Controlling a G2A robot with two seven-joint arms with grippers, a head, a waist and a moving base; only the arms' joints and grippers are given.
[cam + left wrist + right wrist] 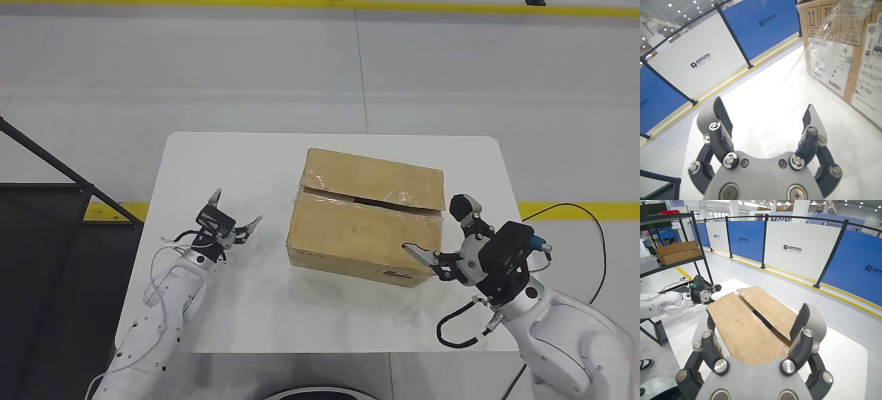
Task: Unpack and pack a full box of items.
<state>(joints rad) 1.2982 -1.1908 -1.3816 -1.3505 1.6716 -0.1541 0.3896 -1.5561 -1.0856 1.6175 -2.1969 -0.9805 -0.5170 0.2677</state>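
The white rounded surface (250, 300) carries one brown cardboard box (365, 215) at its middle, a place that both arms probably can reach. Its two top flaps (768, 306) lie down, but a dark slit (761, 318) stays open between them, so the unpacking seems not yet begun. The right claw (756, 311) is spread wide across the box's near end, I think to take a flap. The left claw (763, 102), also wide and holding nothing, hovers over bare surface near the box's other end.
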